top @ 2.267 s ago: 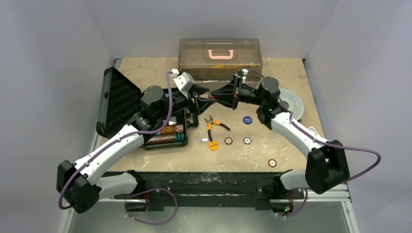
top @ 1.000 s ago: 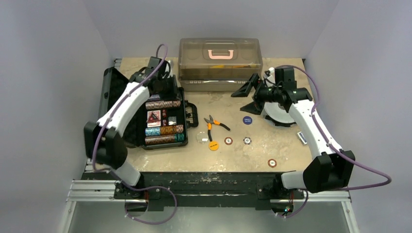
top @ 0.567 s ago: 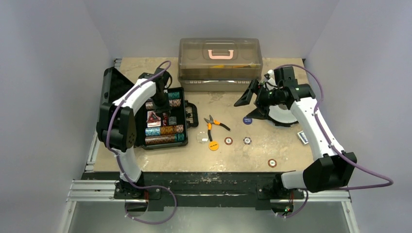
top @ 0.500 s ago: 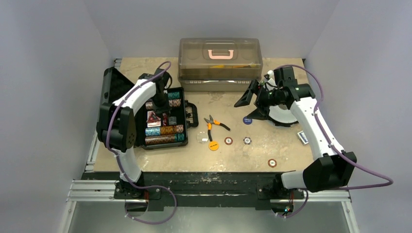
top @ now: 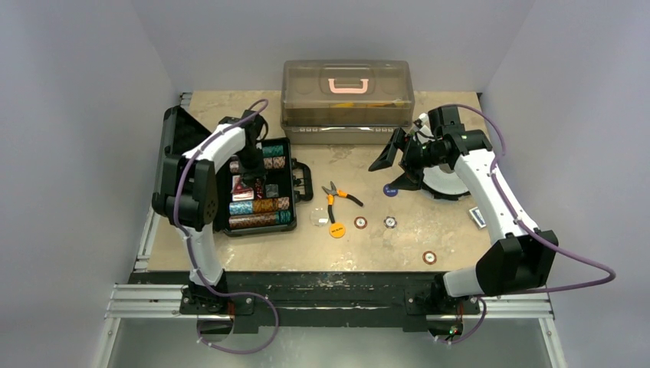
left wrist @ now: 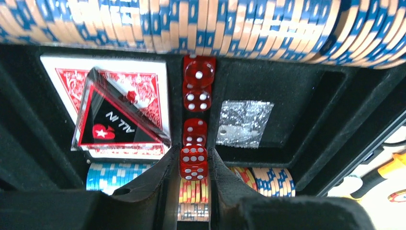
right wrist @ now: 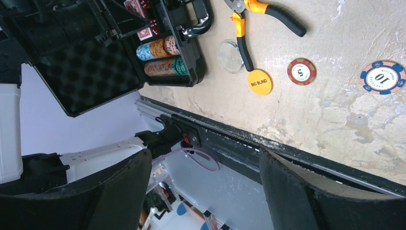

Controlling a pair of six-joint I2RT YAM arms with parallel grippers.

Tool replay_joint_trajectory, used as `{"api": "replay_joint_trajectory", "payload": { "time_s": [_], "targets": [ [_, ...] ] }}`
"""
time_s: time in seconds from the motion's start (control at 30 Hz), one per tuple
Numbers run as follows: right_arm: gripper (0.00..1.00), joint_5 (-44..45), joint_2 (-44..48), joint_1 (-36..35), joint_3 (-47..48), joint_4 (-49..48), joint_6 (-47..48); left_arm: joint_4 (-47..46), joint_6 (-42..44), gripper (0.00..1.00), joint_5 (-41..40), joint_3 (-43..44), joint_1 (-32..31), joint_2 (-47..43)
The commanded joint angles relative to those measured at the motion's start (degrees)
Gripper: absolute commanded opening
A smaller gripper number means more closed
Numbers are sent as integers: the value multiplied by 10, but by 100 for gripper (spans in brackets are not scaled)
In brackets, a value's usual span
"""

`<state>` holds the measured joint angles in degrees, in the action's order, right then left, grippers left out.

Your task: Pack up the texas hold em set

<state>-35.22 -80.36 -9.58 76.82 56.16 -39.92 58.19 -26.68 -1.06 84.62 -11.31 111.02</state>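
Four translucent red dice (left wrist: pixel 197 99) line the narrow centre slot; left gripper (left wrist: pixel 193 168) is pinched on the end die (left wrist: pixel 193 158). Black plastic briefcase (right wrist: pixel 198 67) lies open on the table's left side, with its egg-crate foam lid (right wrist: pixel 91 72) raised. Inside are ridged chip rows (left wrist: pixel 191 24), red-backed cards (left wrist: pixel 155 81) under a clear triangular ALL IN marker (left wrist: pixel 115 125), and a crinkled silvery packet (left wrist: pixel 242 122). Right gripper (right wrist: pixel 206 163) is spread wide, right of the case. Loose round chips (right wrist: pixel 301 71) and a yellow BIG BLIND disc (right wrist: pixel 259 82) lie on the rough tan table (top: pixel 368 249).
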Motion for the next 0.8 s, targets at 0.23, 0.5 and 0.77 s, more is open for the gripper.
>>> {"api": "replay_joint_trajectory", "payload": {
  "time_s": [0.23,0.5,0.77],
  "targets": [
    [80,4,3,2,20,-2,12,-1,28,0,-13,68,1,37],
    [80,2,-1,6,21,-1,17,5,22,0,-7,69,1,49],
    [80,-1,-5,8,18,-4,20,2,26,0,-11,58,1,57]
  ]
}}
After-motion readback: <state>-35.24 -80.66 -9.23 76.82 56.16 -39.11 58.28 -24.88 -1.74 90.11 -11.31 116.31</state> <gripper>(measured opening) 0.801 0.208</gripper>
